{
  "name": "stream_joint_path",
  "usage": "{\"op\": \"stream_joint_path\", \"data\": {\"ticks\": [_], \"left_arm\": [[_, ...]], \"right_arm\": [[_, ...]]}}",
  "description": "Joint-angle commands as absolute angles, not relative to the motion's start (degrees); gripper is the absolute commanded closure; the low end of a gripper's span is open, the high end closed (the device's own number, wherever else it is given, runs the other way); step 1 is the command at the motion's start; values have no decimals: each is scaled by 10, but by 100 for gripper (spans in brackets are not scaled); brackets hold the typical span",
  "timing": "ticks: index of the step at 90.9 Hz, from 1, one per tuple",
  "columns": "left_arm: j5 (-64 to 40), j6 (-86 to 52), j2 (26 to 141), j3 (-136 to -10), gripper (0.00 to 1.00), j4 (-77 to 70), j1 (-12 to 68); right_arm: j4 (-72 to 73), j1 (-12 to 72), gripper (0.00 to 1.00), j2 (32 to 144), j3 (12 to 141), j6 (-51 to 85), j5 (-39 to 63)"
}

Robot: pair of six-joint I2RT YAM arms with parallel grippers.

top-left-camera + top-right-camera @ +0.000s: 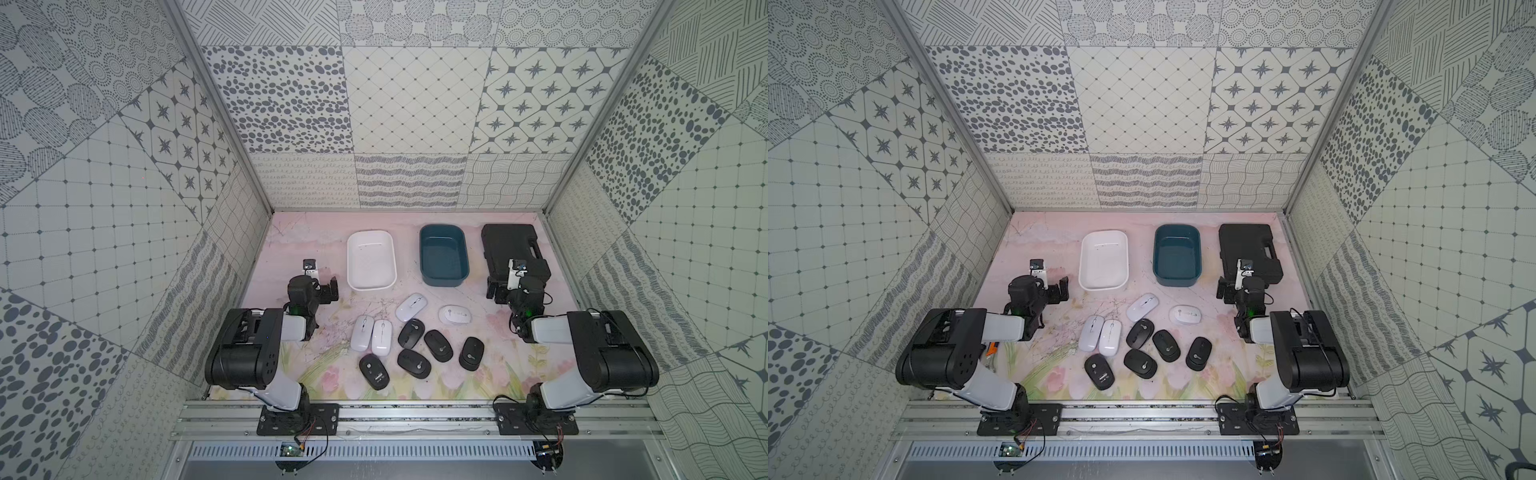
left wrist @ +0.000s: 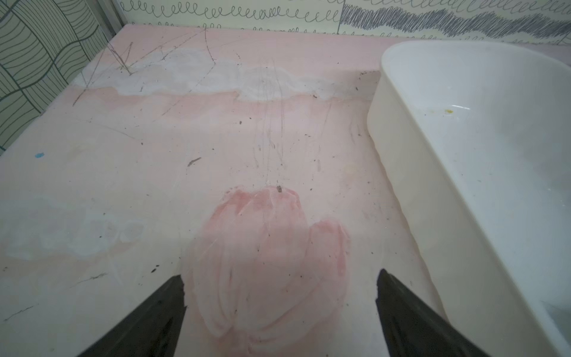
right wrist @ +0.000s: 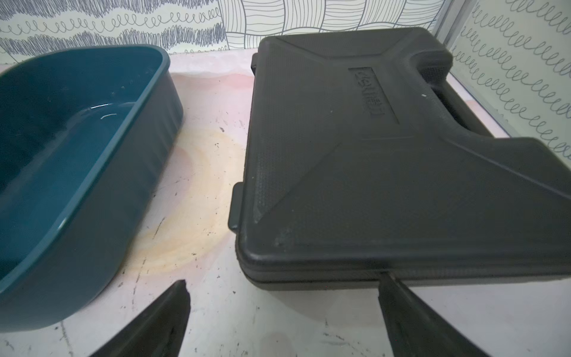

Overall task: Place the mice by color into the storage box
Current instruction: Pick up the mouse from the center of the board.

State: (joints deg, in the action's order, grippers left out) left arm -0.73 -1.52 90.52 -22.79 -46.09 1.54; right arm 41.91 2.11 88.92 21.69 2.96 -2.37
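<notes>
4 glossy white oval mice (image 1: 381, 336), 5 matte black oval mice (image 1: 438, 345) clustered before shallow white plastic tub (image 1: 371, 262), deeper teal tub (image 1: 442, 257); left gripper (image 2: 279, 278), right gripper (image 3: 282, 281) spread apart.

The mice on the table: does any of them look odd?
Yes. The frontmost black mouse seems to lie upside down: a pale label faces up, while the other black mice show their wheels.

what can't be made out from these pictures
- Black hard case contents: lid shut.
- Case's near end, top views: behind the right arm.
- Black mice logos: too small in top views.
- White tub, left wrist view: cut off by the frame edge.
- Teal tub, right wrist view: cut off too.
</notes>
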Motion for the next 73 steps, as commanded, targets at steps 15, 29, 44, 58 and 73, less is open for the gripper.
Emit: {"op": "stream_joint_path", "data": {"ticks": [15, 29, 44, 58, 73], "left_arm": [[-8, -17, 906, -233, 0, -503, 16], [-8, -18, 906, -233, 1, -502, 16], [-7, -18, 907, -234, 1, -502, 15], [-10, -19, 907, -234, 1, -501, 16], [-19, -6, 890, -248, 1, -468, 19]], "right_arm": [[480, 18, 1, 891, 236, 21, -18], [480, 18, 1, 890, 236, 20, -18], [480, 18, 1, 890, 236, 20, -17], [480, 19, 1, 891, 236, 21, -17], [463, 19, 1, 873, 245, 37, -53]]}}
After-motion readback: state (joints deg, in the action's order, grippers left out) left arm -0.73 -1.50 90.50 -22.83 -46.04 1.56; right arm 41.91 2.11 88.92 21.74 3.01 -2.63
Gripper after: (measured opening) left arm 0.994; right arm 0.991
